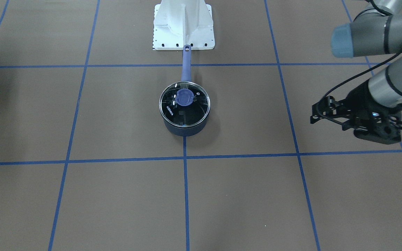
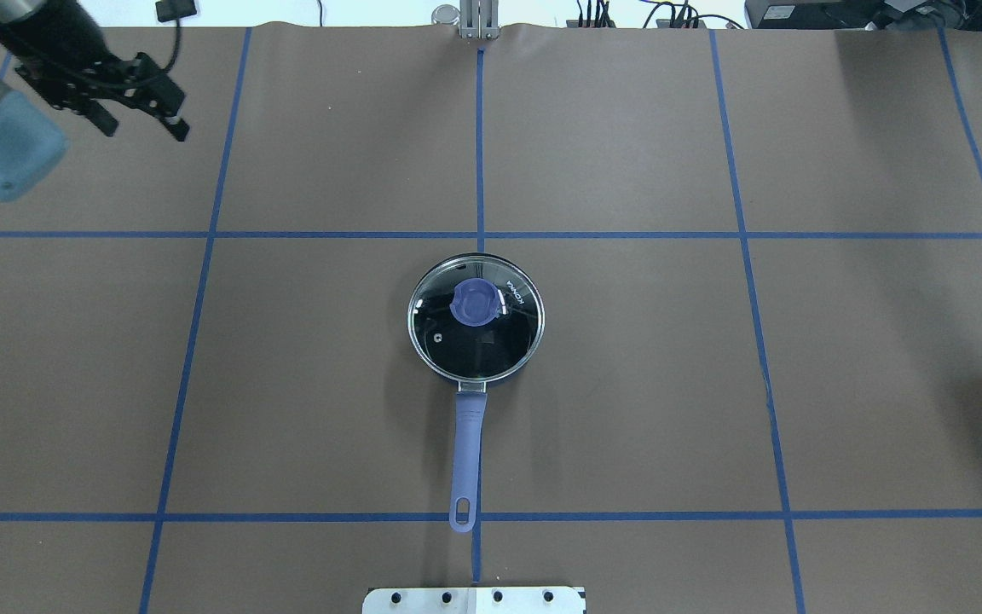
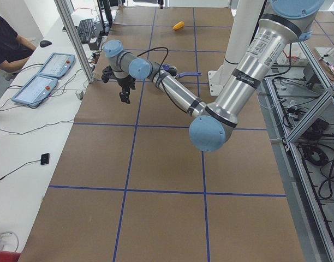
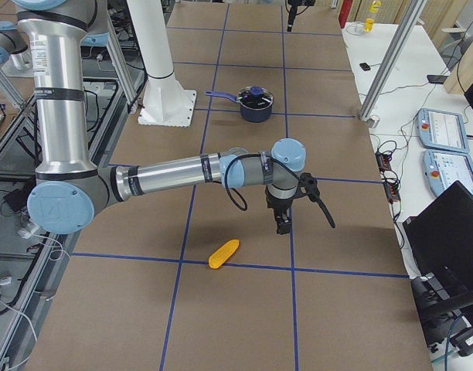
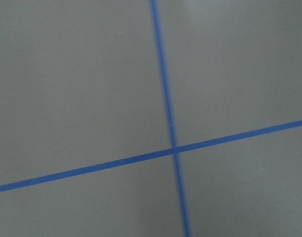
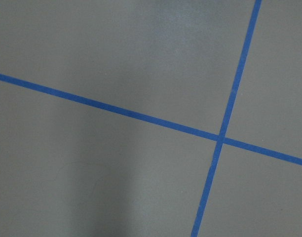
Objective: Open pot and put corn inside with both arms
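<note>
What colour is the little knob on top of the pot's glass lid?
The knob is periwinkle blue, clearest in the overhead view.

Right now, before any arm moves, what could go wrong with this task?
The glass lid covers the pot; its small knob gives little grip, so the lid may slip.
Nothing holds the pot, so it may shift with the lid.
The corn lies loose and is round; it may roll when gripped.
</note>
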`<control>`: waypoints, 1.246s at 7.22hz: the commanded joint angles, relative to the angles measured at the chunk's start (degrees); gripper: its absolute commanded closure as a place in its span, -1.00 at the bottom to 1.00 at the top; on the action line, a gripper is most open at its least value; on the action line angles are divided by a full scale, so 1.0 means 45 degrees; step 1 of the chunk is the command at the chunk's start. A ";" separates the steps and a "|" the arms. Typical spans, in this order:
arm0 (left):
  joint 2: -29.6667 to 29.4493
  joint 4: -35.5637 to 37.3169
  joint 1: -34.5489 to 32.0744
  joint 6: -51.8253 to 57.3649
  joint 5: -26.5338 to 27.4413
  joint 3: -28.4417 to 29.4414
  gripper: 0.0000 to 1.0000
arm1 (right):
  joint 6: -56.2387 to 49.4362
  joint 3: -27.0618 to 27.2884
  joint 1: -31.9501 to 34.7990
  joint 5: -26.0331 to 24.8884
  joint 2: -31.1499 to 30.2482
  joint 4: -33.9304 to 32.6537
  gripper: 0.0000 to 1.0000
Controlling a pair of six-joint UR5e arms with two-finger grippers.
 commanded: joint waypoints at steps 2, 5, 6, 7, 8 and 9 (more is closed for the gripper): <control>-0.3038 -0.0058 0.1939 -0.1366 0.1829 0.1427 -0.99 | -0.1742 -0.0014 -0.0418 -0.0112 -0.1507 0.1484 -0.97; -0.3801 -0.0077 0.3208 -0.1696 0.2964 0.1389 -1.00 | -0.2911 -0.0092 -0.0985 -0.0248 -0.2329 0.2016 -0.98; -0.4172 -0.0058 0.3853 -0.1951 0.3608 0.1428 -1.00 | -0.2993 -0.0111 -0.1083 -0.0249 -0.2448 0.2152 -0.97; -0.4253 -0.0097 0.4401 -0.2205 0.4195 0.1409 -1.00 | -0.3168 -0.0131 -0.1181 -0.0287 -0.2565 0.2385 -0.98; -0.4311 -0.0117 0.4813 -0.2304 0.4568 0.1389 -1.00 | -0.3208 -0.0228 -0.1259 -0.0288 -0.2585 0.2465 -0.98; -0.4351 -0.0136 0.5107 -0.2305 0.4649 0.1370 -1.00 | -0.3247 -0.0229 -0.1395 -0.0288 -0.2605 0.2466 -0.97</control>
